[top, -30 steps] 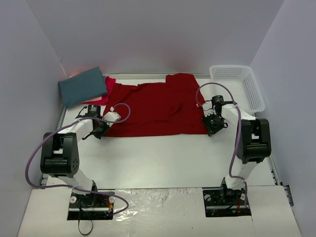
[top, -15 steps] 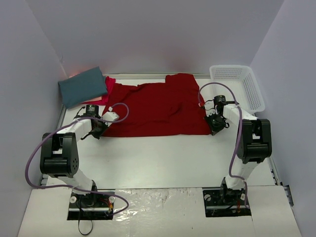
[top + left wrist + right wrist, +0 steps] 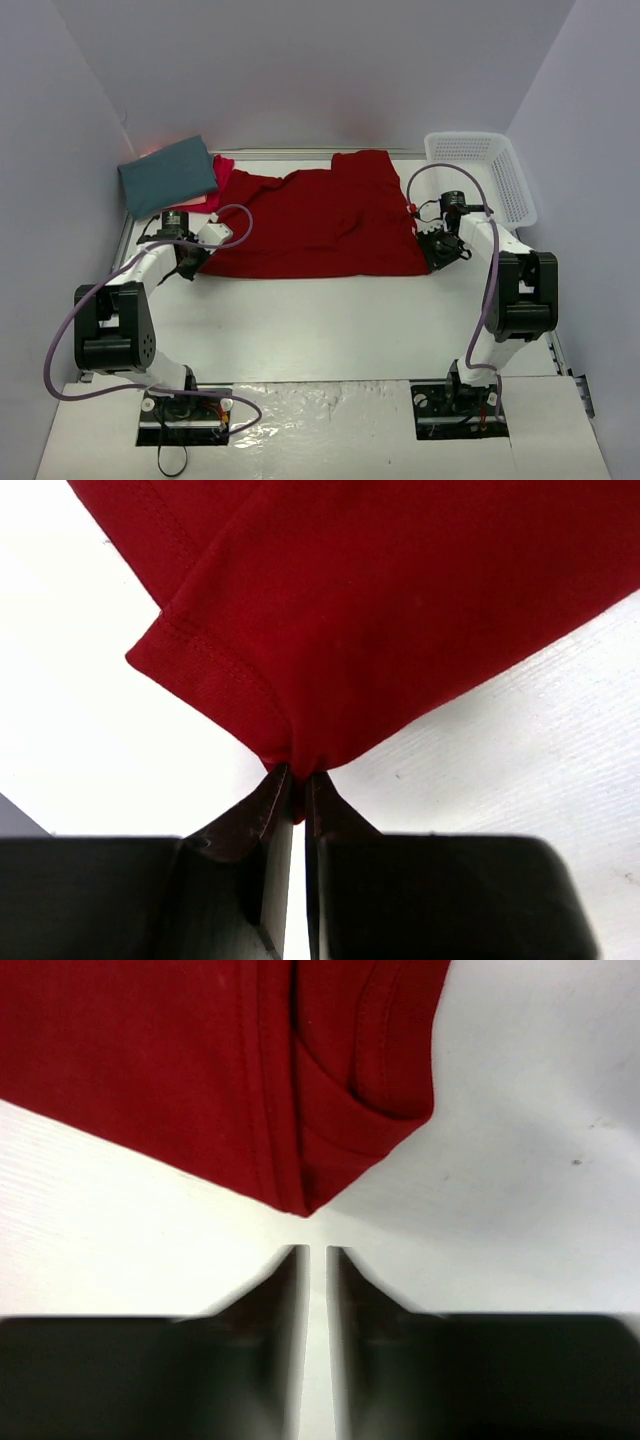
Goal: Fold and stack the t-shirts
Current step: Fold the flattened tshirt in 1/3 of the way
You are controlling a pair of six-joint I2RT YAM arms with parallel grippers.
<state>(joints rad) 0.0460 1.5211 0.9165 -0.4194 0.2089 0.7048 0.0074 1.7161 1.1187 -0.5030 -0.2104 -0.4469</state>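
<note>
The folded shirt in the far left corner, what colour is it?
Slate teal; the folded shirt shows best in the top external view.

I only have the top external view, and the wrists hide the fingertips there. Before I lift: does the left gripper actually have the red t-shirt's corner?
Observer: Yes. In the left wrist view the left gripper is shut on a stitched corner of the deep red t-shirt, with the cloth pinched right at the tips.
Operator: And the right side?
Observer: No grip. The right gripper has its fingers almost together, with only a thin slit between them and no cloth in it.
Operator: Where is that corner, then?
Observer: The shirt's hemmed corner lies on the white table just ahead of the tips, apart from them.
</note>
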